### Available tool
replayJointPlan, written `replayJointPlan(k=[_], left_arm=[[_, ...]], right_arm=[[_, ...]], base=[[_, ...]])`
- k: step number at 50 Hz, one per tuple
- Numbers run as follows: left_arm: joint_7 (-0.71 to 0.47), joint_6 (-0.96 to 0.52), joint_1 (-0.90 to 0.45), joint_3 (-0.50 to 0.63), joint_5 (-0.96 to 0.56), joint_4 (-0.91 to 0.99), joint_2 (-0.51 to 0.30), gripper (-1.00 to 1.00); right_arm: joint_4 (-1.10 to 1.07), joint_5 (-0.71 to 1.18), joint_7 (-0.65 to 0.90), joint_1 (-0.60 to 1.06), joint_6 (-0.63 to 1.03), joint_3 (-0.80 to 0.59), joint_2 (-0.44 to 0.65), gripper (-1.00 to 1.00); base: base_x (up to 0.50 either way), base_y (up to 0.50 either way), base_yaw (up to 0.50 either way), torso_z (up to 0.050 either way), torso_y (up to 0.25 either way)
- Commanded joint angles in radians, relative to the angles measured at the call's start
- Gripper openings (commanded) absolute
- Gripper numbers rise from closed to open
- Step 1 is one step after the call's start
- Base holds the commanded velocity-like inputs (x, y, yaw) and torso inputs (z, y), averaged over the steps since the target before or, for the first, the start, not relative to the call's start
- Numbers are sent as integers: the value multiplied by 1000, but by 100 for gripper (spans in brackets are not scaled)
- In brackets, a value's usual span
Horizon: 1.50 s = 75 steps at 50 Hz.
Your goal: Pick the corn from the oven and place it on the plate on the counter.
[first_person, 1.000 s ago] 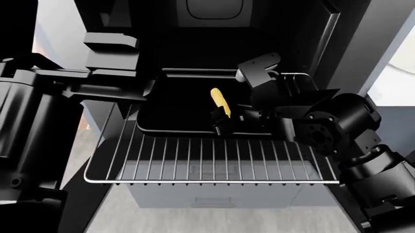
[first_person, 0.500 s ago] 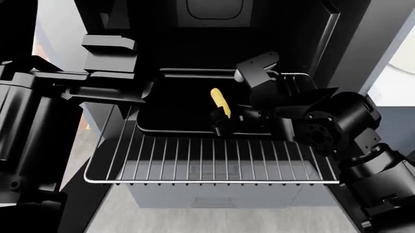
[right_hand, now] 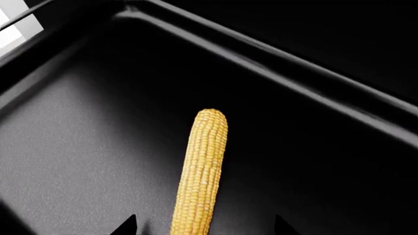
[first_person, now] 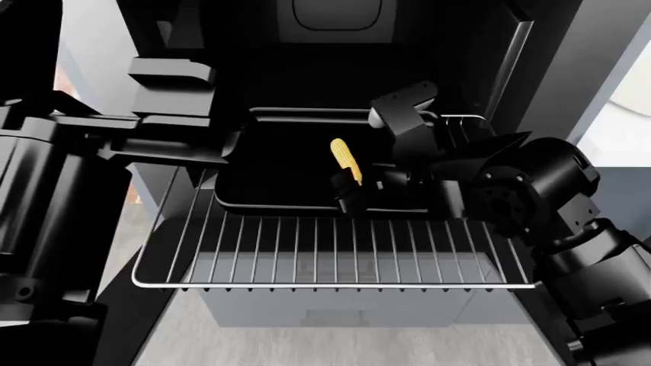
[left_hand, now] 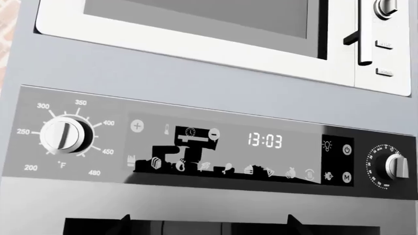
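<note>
Yellow and finely kernelled, the corn (right_hand: 201,174) lies flat on the smooth black tray (right_hand: 78,142) inside the oven (first_person: 305,69), the tray resting on a silver wire rack (first_person: 336,259). The right gripper (first_person: 344,191) sits at the cob's near end, fingers (right_hand: 124,226) spread to either side of it, not visibly touching. Only the left gripper's fingertips are in sight; its camera faces a grey control panel (left_hand: 209,147).
</note>
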Motion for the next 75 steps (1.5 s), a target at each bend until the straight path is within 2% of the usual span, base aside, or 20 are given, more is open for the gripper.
replayJointPlan(k=[1, 2, 3, 38, 75], left_arm=[[11, 7, 7, 4, 12, 0, 0, 100], [12, 7, 8, 5, 14, 0, 0, 100], [15, 8, 12, 5, 16, 0, 1, 100], [27, 34, 31, 10, 42, 7, -13, 100], [-7, 55, -5, 36, 9, 6, -27, 100]], right_arm=[[8, 12, 3, -4, 5, -4, 3, 100], [8, 12, 3, -4, 5, -4, 3, 100], [6, 12, 3, -5, 3, -4, 3, -100], [1, 14, 5, -8, -11, -11, 8, -100], [-66, 59, 50, 77, 34, 32, 30, -100]], base=[[0, 0, 0, 0, 0], [0, 0, 0, 0, 0], [0, 0, 0, 0, 0], [0, 0, 0, 0, 0], [0, 0, 0, 0, 0]])
